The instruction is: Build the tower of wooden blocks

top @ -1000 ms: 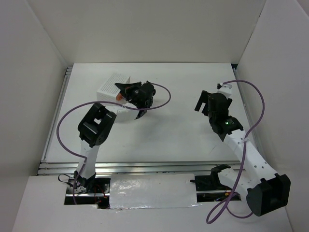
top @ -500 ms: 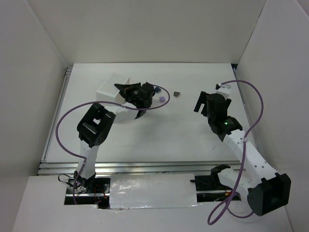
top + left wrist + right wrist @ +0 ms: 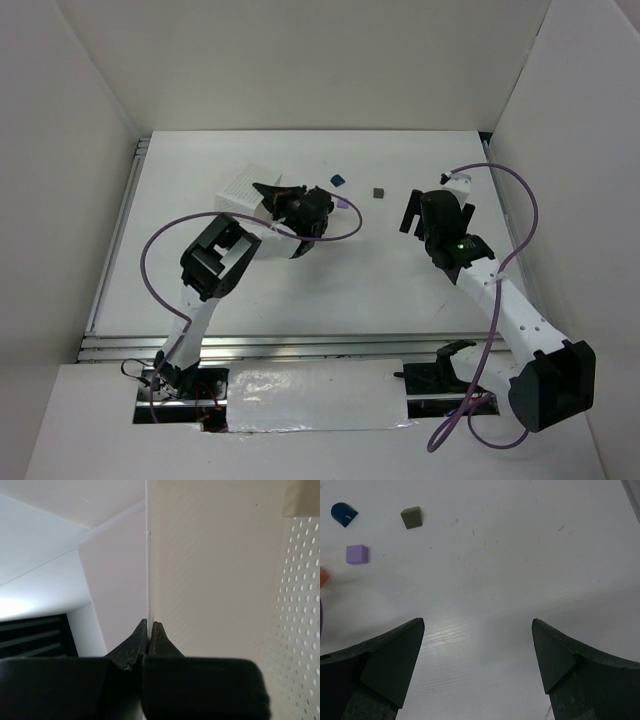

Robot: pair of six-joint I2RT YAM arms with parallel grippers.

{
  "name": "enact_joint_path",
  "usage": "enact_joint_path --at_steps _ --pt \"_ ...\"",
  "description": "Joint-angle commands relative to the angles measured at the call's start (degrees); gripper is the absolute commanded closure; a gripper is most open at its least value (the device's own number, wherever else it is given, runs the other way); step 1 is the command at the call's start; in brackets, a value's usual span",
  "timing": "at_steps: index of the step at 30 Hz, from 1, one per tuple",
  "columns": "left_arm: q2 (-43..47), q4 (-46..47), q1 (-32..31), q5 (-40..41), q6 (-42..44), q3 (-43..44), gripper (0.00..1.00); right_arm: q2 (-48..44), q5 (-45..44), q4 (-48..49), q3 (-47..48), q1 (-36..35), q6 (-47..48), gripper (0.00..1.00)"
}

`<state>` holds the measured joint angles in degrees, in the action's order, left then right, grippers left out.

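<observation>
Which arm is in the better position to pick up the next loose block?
Probably the right arm. The right claw is open above the table, with the purple block and the olive-grey block lying free ahead of it. The left claw is shut, and its view shows no block.

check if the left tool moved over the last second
Yes. The left tool shifted slightly to the right in the top view, farther from the table's left rail.

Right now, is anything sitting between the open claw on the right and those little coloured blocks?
Nothing visible does. In the right wrist view, only bare table lies between the open right gripper and the olive block, purple block and dark blue block.
</observation>
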<state>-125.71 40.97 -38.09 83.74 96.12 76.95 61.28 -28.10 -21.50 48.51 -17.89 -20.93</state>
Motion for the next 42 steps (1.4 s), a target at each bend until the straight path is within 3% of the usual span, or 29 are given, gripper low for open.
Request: enact_joint_path --at_steps 1,3,5,9,11,15,18,24,25,26,27,28,30,31,32,36,37,38,42 --pt "-0.5 3.74 -2.34 5.64 4.84 1.29 1.0 0.42 -1.96 -0.74 3.08 -0.74 0.1 0.04" --pt "0.55 11.63 -2.69 5.64 8.64 -0.04 1.0 0.25 -1.87 -0.57 2.99 -0.74 0.01 0.04" --pt "1.69 10.98 -2.61 5.55 7.87 -0.92 1.0 0.16 -1.7 -0.21 2.64 -0.74 0.1 0.04" --pt "3.8 -9.03 -2.08 6.17 -6.88 1.88 1.0 0.51 -1.87 -0.56 2.99 -0.83 0.1 0.04" --pt "3.98 -6.1 -1.99 5.99 -4.29 1.98 1.0 0.6 -2.05 -0.74 3.08 -0.83 0.1 0.03" --pt "3.98 10.42 -1.56 4.94 6.17 0.05 1.0 0.34 -1.61 -0.74 3.08 -1.01 -0.08 0.04" --pt "5.47 11.16 0.2 4.85 4.81 -0.31 1.0 0.16 -1.52 -0.65 3.08 -1.09 -0.08 0.03" --pt "14.85 -1.22 2.3 2.74 -7.23 1.35 1.0 -0.19 -2.05 -0.92 3.17 -1.27 -0.08 0.03" --pt "16.71 -4.81 2.84 0.65 -15.61 1.97 1.0 -0.37 -1.88 -0.83 3.08 -1.1 -0.08 0.03" --pt "18.9 -9.81 3.36 -0.85 -22.31 2.94 1.0 -0.28 -1.61 -0.91 3.17 -1.18 0.01 0.03" --pt "22.75 -29.96 4.5 -3.13 -30.55 6.69 1.0 -0.37 -1.52 -1.0 3.34 -1.27 0.01 0.03" --pt "24.18 -44.6 5.12 -11.24 -50.39 9.42 1.0 -0.54 -1.7 -1.09 3.34 -1.36 -0.08 0.03" --pt "28.74 -68.07 8.7 -25.05 -72.61 18.27 1.0 -0.81 -1.87 -1.18 3.17 -1.62 0.01 0.03" --pt "30.42 -72.13 10.56 -32.69 -76.48 19.89 1.0 -1.16 -1.96 -0.92 3.17 -1.62 0.1 0.03" --pt "33.92 -73.56 14.58 -46.86 -79.04 19.82 1.0 -1.25 -1.96 -0.74 2.99 -1.71 0.27 0.03" --pt "42.81 -69.29 21.8 -63.69 -81.53 12.03 1.0 -1.07 -2.49 -0.74 3.25 -1.88 0.45 0.03" --pt "43.87 -67.71 23.48 -67.01 -81.87 11.3 1.0 -1.07 -2.49 -0.57 3.17 -1.97 0.54 0.04" --pt "45.62 -67.69 28.19 -76.79 -83.18 11.29 1.0 -0.98 -2.4 -0.39 3.08 -2.15 0.62 0.04" --pt "47.14 -65.76 35.25 -92.3 -89.52 9.81 1.0 -0.81 -2.14 0.05 2.9 -2.41 1.06 0.04"
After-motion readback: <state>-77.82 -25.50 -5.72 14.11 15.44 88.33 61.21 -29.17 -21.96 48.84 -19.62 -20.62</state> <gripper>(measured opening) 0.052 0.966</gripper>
